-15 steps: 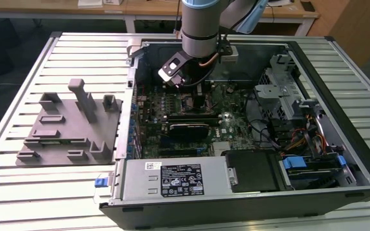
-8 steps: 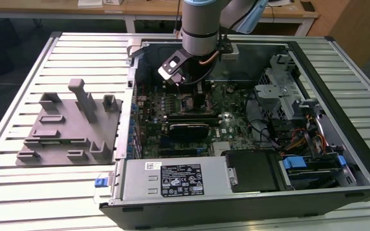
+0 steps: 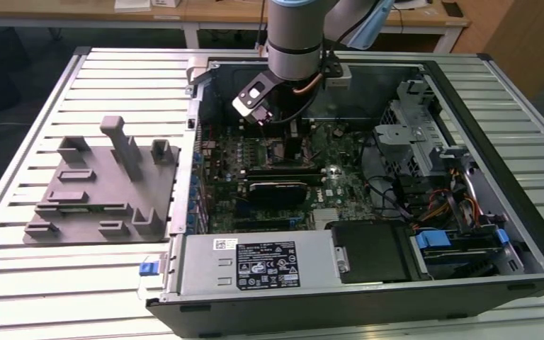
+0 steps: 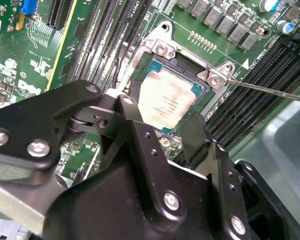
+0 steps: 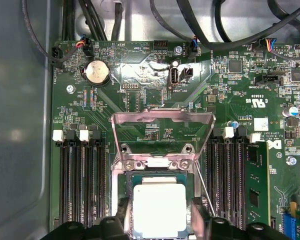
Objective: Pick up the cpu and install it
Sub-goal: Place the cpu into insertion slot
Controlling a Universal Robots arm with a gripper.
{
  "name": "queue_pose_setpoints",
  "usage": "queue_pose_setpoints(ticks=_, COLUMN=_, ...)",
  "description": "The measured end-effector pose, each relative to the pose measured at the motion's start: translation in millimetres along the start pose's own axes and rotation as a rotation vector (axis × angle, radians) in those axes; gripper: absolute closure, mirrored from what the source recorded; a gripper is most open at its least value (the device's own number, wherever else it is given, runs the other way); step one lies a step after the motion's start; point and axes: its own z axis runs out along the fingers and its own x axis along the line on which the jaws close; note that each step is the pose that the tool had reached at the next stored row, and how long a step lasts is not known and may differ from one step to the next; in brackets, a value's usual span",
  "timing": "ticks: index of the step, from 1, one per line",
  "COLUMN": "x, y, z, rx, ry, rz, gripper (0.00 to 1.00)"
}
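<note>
An open computer case (image 3: 511, 120) lies on its side on a slatted metal surface (image 3: 121, 78). The robot arm reaches down into it from the far side. The end effector (image 3: 258, 108) hangs low over the motherboard (image 3: 338, 180).

In both wrist views the cpu (image 5: 160, 209) (image 4: 171, 97), a silvery square chip, lies flat within the frame of the socket (image 5: 156, 161). The end effector (image 4: 165, 122) straddles it closely on two opposite sides. It is not clamped on the chip.

The socket's load plate (image 5: 162, 125) stands hinged open, just beyond the chip. Its thin wire lever (image 4: 270, 90) is raised alongside. Rows of memory slots (image 5: 80, 185) flank the socket on both sides.

Risks, as I judge them: if the chip is not square to the socket, pressing down could bend the contacts beneath. If the grip catches while the arm lifts or twists, the chip could be dragged out of place. A sideways drift could knock the lever or the memory slots.

The case also holds a power supply (image 3: 253, 263) at its near side, plus a drive cage and cables at the exterior view's right. Outside the case, at the exterior view's left, a grey tray (image 3: 83, 212) of moulded posts and slots rests on the surface.
</note>
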Motion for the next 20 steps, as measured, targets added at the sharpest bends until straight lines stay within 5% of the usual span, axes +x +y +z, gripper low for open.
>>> queue_pose_setpoints(ticks=12, x=0.0, y=0.0, z=-0.3, rx=0.0001, ry=-0.0001, rz=0.000, gripper=0.89)
queue_pose_setpoints(ticks=20, x=-0.2, y=0.0, z=1.0, rx=0.0001, ry=0.0044, rz=0.000, gripper=0.89)
